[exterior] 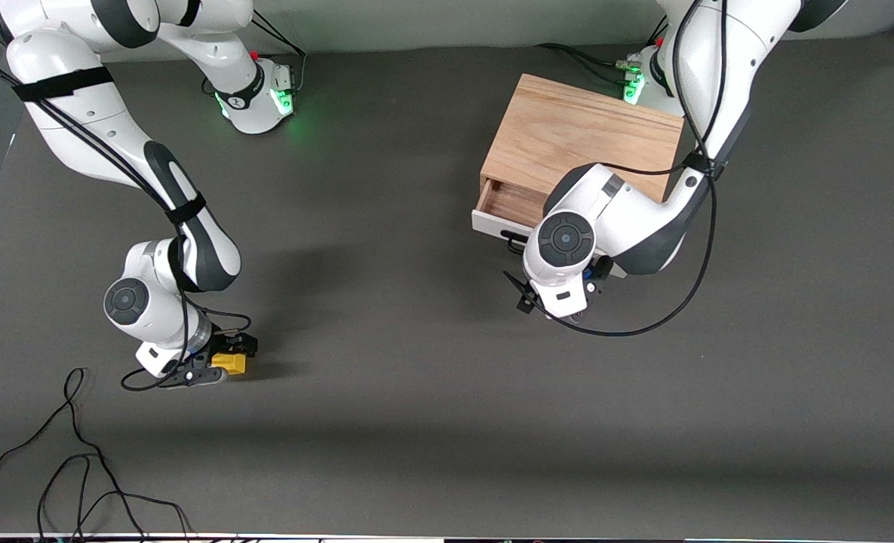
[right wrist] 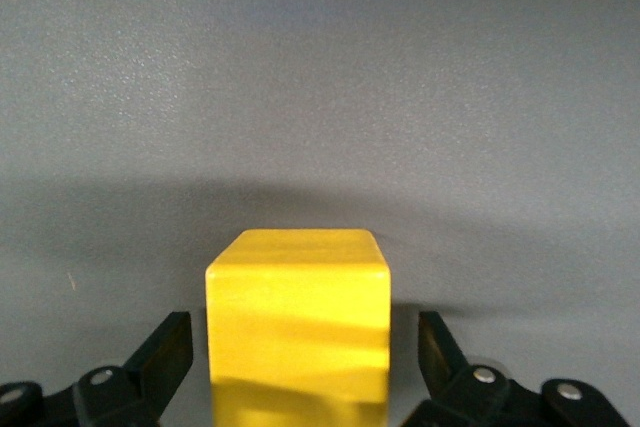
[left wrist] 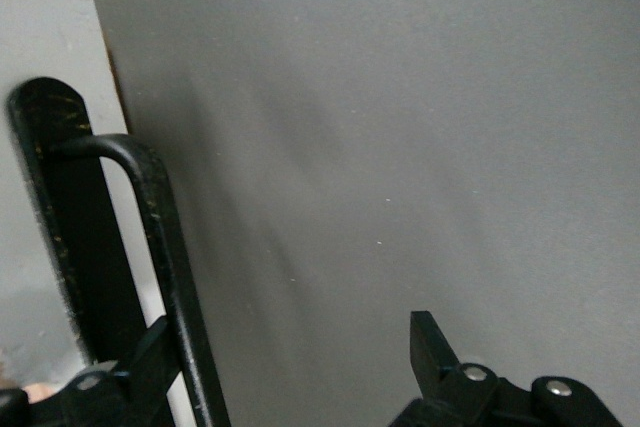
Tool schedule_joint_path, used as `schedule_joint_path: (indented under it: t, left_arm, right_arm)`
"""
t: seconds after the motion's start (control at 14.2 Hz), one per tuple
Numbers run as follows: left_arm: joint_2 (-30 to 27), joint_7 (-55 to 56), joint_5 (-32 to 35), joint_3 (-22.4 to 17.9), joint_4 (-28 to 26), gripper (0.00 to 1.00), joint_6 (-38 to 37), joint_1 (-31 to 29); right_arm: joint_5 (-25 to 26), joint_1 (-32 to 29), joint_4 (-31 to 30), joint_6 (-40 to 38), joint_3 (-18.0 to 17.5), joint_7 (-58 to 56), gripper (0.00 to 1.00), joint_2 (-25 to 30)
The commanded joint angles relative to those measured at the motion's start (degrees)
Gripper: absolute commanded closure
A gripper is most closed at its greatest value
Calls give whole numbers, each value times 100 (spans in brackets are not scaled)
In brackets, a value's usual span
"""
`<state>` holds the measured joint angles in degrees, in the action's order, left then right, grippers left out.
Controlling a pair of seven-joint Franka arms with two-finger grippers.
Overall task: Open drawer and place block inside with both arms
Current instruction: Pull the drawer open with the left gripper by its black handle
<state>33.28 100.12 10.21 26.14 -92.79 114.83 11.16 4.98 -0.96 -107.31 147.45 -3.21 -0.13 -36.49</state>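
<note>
I see the right hand [right wrist: 300, 367] wide open around the block [right wrist: 298, 322] on the surface [exterior: 416, 392]; my left hand [left wrist: 290, 367] is open at the drawer [exterior: 507, 205] handle [left wrist: 150, 247].

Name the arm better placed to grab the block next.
Right. Its end effector is open with the block on the table between its fingers. The left end effector is open at the drawer handle, away from the block.

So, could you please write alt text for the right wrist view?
A small bright yellow cube sits on the grey table surface, centred between the right gripper's two open black fingers, with a gap on each side.
</note>
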Motion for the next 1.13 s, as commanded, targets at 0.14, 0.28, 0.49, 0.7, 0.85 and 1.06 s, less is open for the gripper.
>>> schedule_joint_path:
  t: [0.14, 0.28, 0.49, 0.7, 0.85, 1.06]
  left_arm:
    - [398, 60, 262, -65, 385, 0, 987, 150]
    - [433, 130, 490, -56, 394, 0, 1242, 150]
    - [469, 130, 499, -65, 437, 0, 1480, 141]
    - [618, 139, 517, -74, 639, 0, 1603, 141]
    - [645, 139, 561, -100, 710, 0, 1770, 141]
    - [645, 139, 561, -153, 754, 0, 1999, 150]
  right_arm:
    - [47, -9, -18, 126, 5, -92, 1, -16]
    - [47, -9, -18, 126, 5, -101, 1, -16]
    - [47, -9, -9, 126, 5, -119, 6, -7]
    - [47, 0, -1, 126, 5, -128, 20, -7]
    - [47, 0, 8, 117, 5, -136, 30, -7]
    - [47, 8, 26, 108, 5, -128, 32, 2]
